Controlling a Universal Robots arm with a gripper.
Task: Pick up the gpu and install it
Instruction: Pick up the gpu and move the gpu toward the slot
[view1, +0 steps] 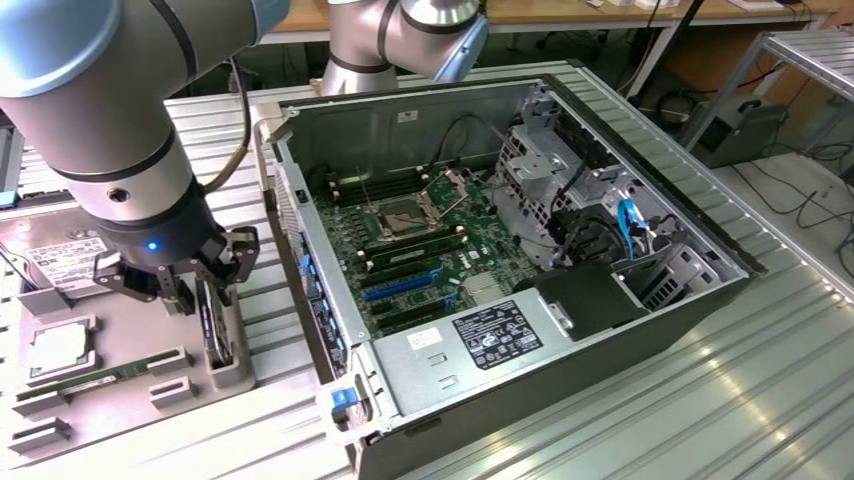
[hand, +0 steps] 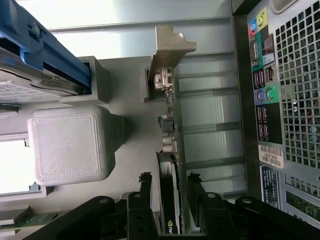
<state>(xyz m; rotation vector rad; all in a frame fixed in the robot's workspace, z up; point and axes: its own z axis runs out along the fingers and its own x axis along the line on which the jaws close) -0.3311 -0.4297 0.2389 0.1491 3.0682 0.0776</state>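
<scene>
The gpu (view1: 218, 338) is a slim dark card standing on its edge in a slot of the grey holder tray (view1: 127, 400), at the exterior view's left. In the wrist view the gpu (hand: 169, 205) runs edge-on, with its silver-beige bracket (hand: 169, 50) at the far end. My gripper (view1: 203, 298) is lowered over the card, open. Its two black fingers (hand: 145, 182) straddle the gpu, one on each side, with a narrow gap showing between each finger and the card.
The open computer case (view1: 667, 330) lies beside the tray, motherboard (view1: 441, 235) exposed, blue expansion slots (view1: 400, 285) near its front. Its rear port panel (hand: 262, 95) is close to the gpu. On the tray are a hard drive (view1: 60, 262), a processor (view1: 60, 345) and a RAM stick (view1: 100, 378).
</scene>
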